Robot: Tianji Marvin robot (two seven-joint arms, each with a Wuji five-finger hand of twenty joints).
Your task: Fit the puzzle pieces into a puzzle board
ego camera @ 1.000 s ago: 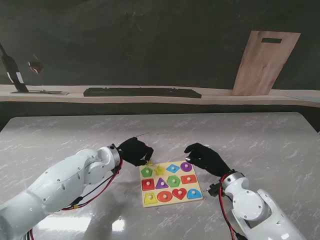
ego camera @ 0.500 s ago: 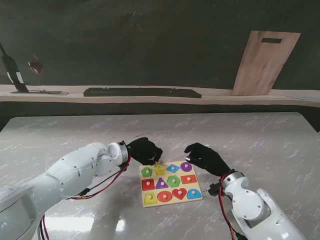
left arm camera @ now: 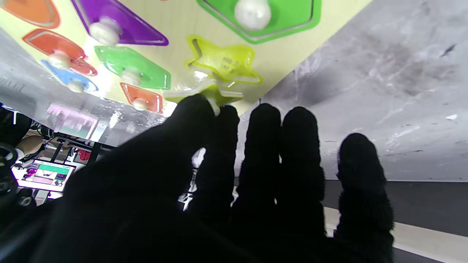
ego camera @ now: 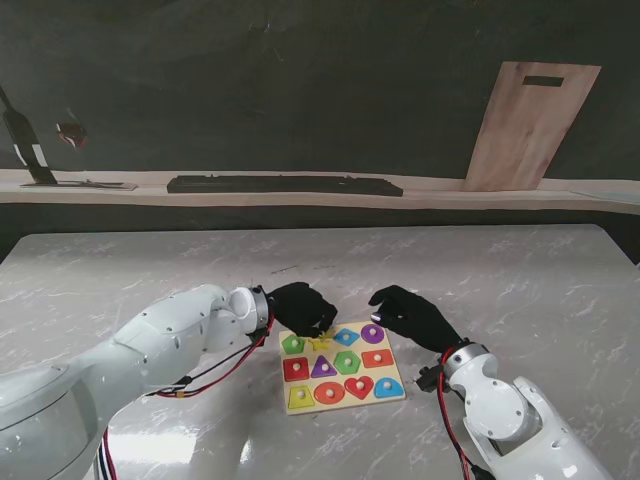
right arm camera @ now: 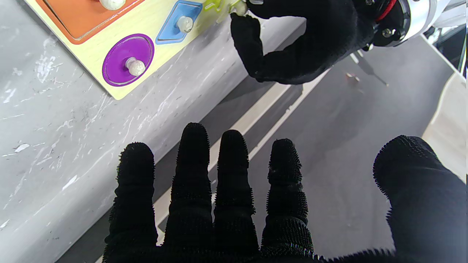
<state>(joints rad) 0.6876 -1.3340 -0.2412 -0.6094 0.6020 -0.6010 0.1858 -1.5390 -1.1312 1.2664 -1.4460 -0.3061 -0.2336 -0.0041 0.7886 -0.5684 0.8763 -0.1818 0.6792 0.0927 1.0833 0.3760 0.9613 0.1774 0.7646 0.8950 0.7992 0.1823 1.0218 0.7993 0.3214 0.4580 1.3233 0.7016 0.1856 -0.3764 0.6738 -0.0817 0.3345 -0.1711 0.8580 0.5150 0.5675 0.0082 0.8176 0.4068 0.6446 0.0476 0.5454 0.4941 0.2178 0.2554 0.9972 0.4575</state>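
Left wrist view shows the left hand (left arm camera: 204, 175) pinching the yellow star piece (left arm camera: 206, 94) by its knob just beside the star recess (left arm camera: 223, 62), ready for seating; the right hand (right arm camera: 234, 204) hovers spread and empty.

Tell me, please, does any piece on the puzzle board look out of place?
Only the yellow star piece: the left robot hand holds it by its knob beside the empty star recess, not yet seated. The other pieces on the puzzle board sit flush.

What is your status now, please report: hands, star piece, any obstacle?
Left hand shut on yellow star piece, just off its star slot. Right hand open, beside puzzle board. Nothing blocking the slot.
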